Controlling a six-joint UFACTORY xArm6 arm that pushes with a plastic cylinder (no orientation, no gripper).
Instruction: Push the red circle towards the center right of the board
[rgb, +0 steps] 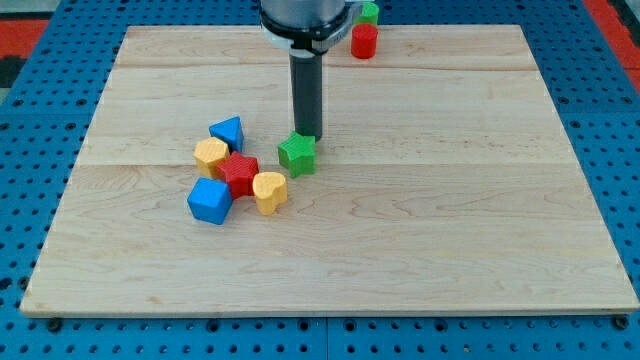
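Tool tip (308, 134) upright behind green block (297, 153)

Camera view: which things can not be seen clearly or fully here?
- Green block at the view's top: cut by the image edge and hidden partly by the arm; shape unclear.
- My tip: just behind the green star; contact cannot be told.
- Red star: crowded by neighbours, its lower edges hidden.
- Red circle: fully visible.

Wood board (420, 240) w/ 8 blocks: 6 ctr-left, 2 top edge.
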